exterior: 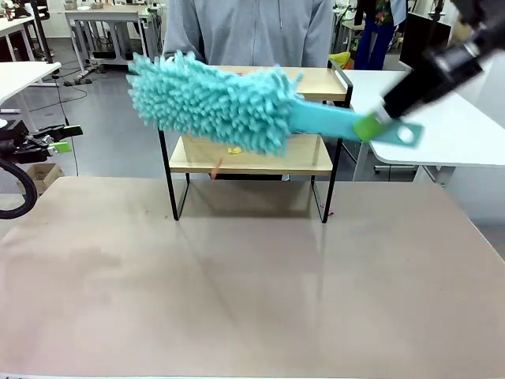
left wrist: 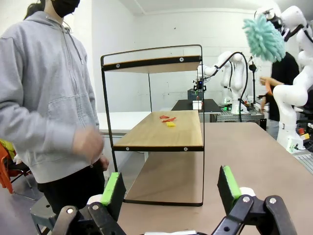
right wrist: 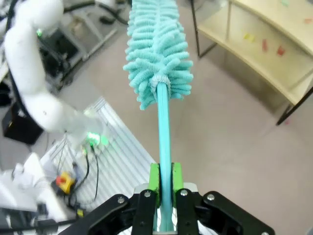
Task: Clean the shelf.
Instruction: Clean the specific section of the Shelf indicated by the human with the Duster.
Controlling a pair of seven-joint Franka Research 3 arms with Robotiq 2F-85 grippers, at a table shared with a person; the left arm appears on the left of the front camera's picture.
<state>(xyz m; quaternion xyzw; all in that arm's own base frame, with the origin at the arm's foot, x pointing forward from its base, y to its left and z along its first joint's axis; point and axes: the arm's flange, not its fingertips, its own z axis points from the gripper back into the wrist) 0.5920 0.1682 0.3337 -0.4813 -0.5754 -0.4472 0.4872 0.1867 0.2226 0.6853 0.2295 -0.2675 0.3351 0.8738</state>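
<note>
Front camera looks across beige tabletop point(exterior: 237, 300) at small two-tier light-wood shelf with black metal frame point(exterior: 304, 156); left wrist camera sees same shelf end-on, low, near; right wrist camera looks down along fluffy teal duster point(right wrist: 156, 49), shelf upper right.

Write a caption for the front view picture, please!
Right claw holds a fluffy teal duster in front of the two-tier wooden shelf.

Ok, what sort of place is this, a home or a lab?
Probably a robotics lab: white worktables, cables trailing across the floor, and the right end effector gripping a teal duster near a small shelf.
</note>
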